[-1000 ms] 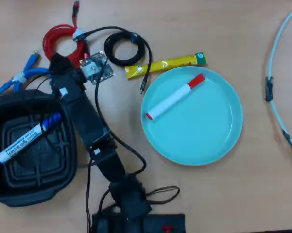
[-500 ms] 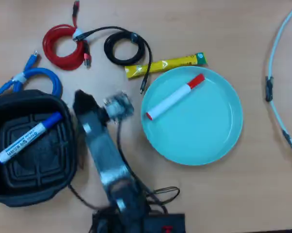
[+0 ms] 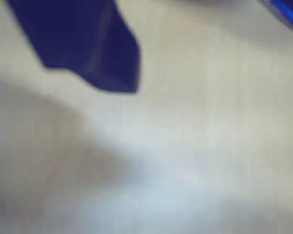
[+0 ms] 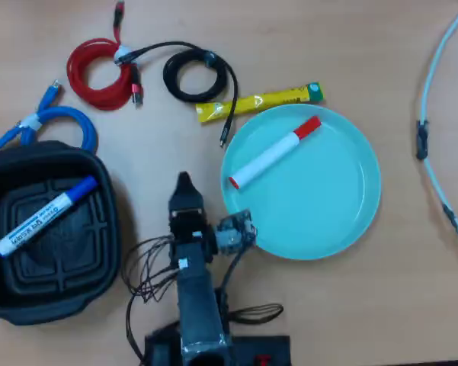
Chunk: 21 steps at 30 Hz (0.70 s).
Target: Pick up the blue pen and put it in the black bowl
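The gripper (image 4: 184,183) points away from the arm's base over bare table (image 4: 366,290), holding nothing. From above only one dark tip shows, and the blurred wrist view gives a single dark blue jaw over the wood, but the jaws stand fully open. Just left of the gripper in the overhead view sits the black bowl (image 4: 107,229), and the blue pen (image 4: 46,215) lies slantwise on its ribbed bottom. Just right of it is the turquoise plate (image 4: 328,198) bearing a red-capped marker (image 4: 274,152). Beyond the tip lie a black cable (image 4: 171,80), a red cable (image 4: 88,80) and a yellow packet (image 4: 259,101).
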Available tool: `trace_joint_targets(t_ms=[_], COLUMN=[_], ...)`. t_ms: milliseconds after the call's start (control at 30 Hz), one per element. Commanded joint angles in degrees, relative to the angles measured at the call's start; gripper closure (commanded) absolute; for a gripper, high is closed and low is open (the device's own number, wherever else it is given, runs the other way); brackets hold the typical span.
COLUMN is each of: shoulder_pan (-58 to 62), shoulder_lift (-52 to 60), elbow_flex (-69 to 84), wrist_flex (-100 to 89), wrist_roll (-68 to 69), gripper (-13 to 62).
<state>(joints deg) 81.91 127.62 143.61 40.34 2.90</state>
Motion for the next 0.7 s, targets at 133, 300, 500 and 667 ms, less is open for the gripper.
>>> trace_joint_targets(t_ms=[133,300,500,667], shoulder_pan=[4.39,4.48,4.13,3.78], shoulder_lift=[3.34,8.26,8.35,8.35], elbow_flex=[8.35,16.00,20.04,25.75], wrist_flex=[-11.16,-12.92,-15.47,-19.51], wrist_roll=[-0.18,-0.26,-0.18,-0.09], gripper=[-8.1,-8.1,-8.1,-8.1])
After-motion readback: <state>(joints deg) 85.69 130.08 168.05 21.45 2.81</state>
